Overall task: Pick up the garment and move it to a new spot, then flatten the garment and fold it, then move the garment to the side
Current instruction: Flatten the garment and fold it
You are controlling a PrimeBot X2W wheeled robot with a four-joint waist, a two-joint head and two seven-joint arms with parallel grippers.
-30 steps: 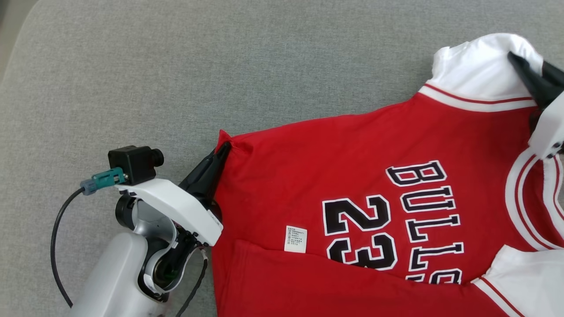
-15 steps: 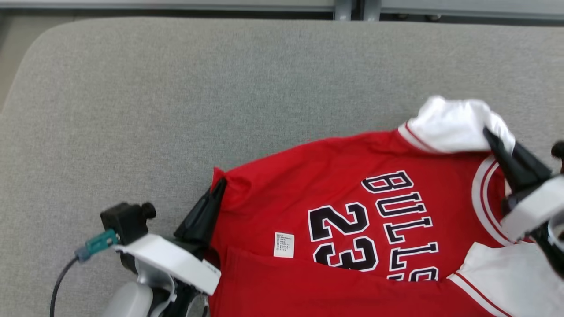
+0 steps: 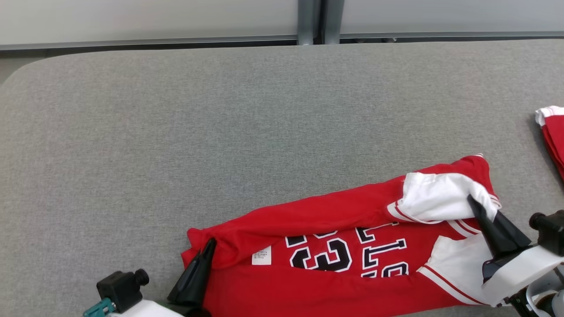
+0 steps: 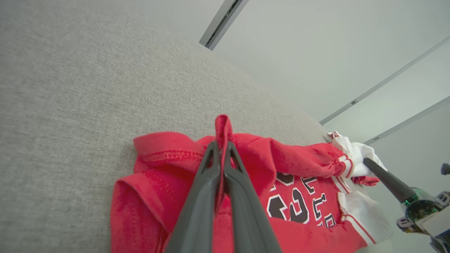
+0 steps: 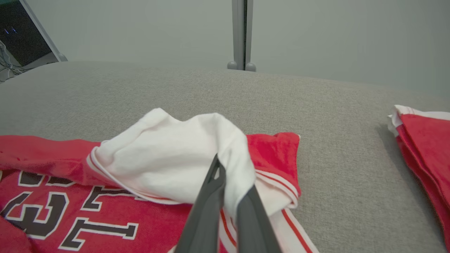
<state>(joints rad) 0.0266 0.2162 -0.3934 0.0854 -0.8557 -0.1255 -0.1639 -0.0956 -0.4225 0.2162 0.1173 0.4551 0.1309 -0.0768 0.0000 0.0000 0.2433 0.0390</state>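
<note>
Closest to me, along the near edge of the grey padded table [image 3: 220, 132], the two arms hold the red shirt [image 3: 335, 211] between them. The left gripper [image 3: 210, 245] is at the shirt's left end. Its two dark fingers are pressed together with a ridge of red hem pinched between them. In the left wrist view that cloth stands up in a thin fold right at the tips. A small black camera [image 3: 122, 288] on that wrist sits just to the left of the fingers.

The right gripper [image 3: 473, 201] is at the other end, closed just as tightly on the edge of a white sleeve [image 3: 434, 198]. The sleeve is lifted and bunched into a soft hump over the shirt's shoulder. That arm's pale wrist housing [image 3: 520, 270] shows in front of the shirt's near right corner.

The shirt lies crosswise on the near part of the table, with the collar end to the right. Its far long edge is rolled over toward me, so a band of plain red covers the upper part of the black and white printing [image 3: 326, 255]. The digits and letters are only partly readable. A small white label [image 3: 261, 255] shows beneath the rolled edge, near the left gripper. The second white sleeve [image 3: 454, 264] lies flat at the near right.

Beyond the shirt, the grey cloth runs back to a rounded far edge. At the far right, well apart from the shirt, another red garment with white trim [image 3: 553, 132] lies folded at the edge of the head view. Behind the table is a pale wall with a grey upright post [image 3: 313, 20].
</note>
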